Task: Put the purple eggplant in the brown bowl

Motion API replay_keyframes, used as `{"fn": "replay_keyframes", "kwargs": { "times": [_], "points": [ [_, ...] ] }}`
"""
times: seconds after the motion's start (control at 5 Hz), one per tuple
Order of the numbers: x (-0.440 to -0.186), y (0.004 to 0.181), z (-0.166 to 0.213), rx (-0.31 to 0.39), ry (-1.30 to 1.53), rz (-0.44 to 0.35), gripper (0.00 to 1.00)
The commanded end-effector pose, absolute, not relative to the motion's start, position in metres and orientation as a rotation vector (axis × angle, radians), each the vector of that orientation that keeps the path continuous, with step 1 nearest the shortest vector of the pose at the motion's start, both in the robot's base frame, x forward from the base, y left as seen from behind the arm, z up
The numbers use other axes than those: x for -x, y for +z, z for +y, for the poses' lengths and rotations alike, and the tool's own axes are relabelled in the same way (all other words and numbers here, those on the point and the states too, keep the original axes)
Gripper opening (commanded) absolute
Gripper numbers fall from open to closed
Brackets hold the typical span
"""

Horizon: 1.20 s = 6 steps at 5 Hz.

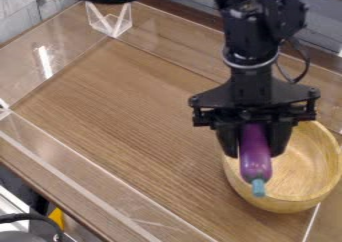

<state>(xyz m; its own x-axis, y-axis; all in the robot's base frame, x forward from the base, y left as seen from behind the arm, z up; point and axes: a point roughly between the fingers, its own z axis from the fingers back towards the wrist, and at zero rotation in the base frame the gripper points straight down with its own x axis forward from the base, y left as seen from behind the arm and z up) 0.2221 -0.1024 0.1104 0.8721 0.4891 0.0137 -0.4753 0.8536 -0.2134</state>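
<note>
Eggplant (254,164) purple, pinched in end effector (253,136), pads closed on its upper part. Lower part sticks out below the fingers, teal tip (258,187) pointing down, body close to upright. Brown bowl (315,163) sits on the counter (114,126), toward the right edge, nearer the front than the back. From this view eggplant overlaps the bowl, tip in line with the bowl's left-hand inside part; whether it touches the bowl, cannot tell. Bowl interior partly visible right of and below the eggplant; back-left rim hidden by the arm. Black arm (254,46) comes in from the top, body of it covering part of the counter's back right. Clear plastic-looking piece (111,16) at back left of the counter, well apart from the bowl. Black cable loop (30,224) at front left corner, yellow bit (56,217) just beside it. Wood grain on counter runs diagonally, bowl plain light tan.
</note>
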Motion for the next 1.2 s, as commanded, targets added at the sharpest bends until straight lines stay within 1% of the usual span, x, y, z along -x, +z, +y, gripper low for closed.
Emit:
{"fn": "replay_keyframes", "kwargs": {
  "times": [0.0,0.4,0.6,1.0],
  "points": [
    [-0.239,0.126,-0.108,0.229,0.572,-0.115,0.00],
    [-0.251,0.117,-0.106,0.229,0.618,-0.122,0.00],
    [-0.247,0.106,-0.102,0.223,0.655,-0.125,0.00],
    [-0.255,0.095,-0.107,0.216,0.587,-0.119,0.00]
  ]
}}
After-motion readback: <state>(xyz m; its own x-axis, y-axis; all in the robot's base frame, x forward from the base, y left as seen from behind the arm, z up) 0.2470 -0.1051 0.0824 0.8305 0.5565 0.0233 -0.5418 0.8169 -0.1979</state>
